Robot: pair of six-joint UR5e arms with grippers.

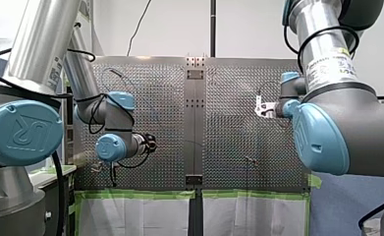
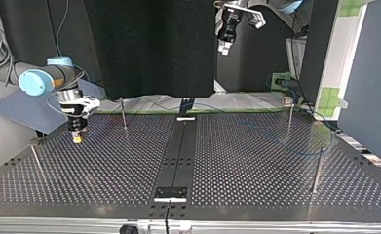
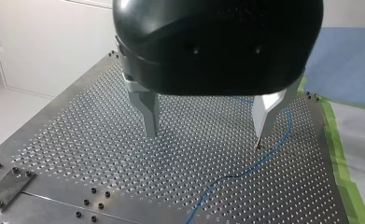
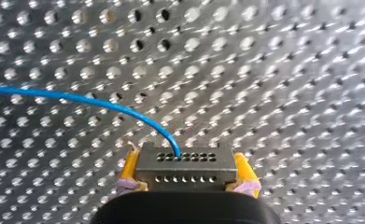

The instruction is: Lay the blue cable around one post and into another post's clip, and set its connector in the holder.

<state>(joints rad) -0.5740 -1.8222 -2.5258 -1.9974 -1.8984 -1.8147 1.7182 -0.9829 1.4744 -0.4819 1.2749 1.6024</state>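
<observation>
In the right wrist view my right gripper (image 4: 187, 161) is shut on a dark multi-pin connector (image 4: 185, 175), held between its yellow pads (image 4: 130, 164). The blue cable (image 4: 77, 99) leaves the connector's face and curves away over the perforated table. At the top view's left this gripper (image 2: 76, 138) hangs just above the table, beside a thin post (image 2: 123, 114). My left gripper (image 3: 206, 137) is open and empty, its metal fingers (image 3: 147, 112) above a stretch of blue cable (image 3: 269, 151). It hangs high at the top view's right (image 2: 224, 45). The cable loops (image 2: 302, 148) near two posts.
Thin posts stand at the top view's right (image 2: 317, 170), one with a clip on top (image 2: 288, 101), and one at the near left (image 2: 37, 163). A dark centre strip (image 2: 178, 151) divides the table. A green fixture (image 2: 280, 80) sits beyond the far right edge.
</observation>
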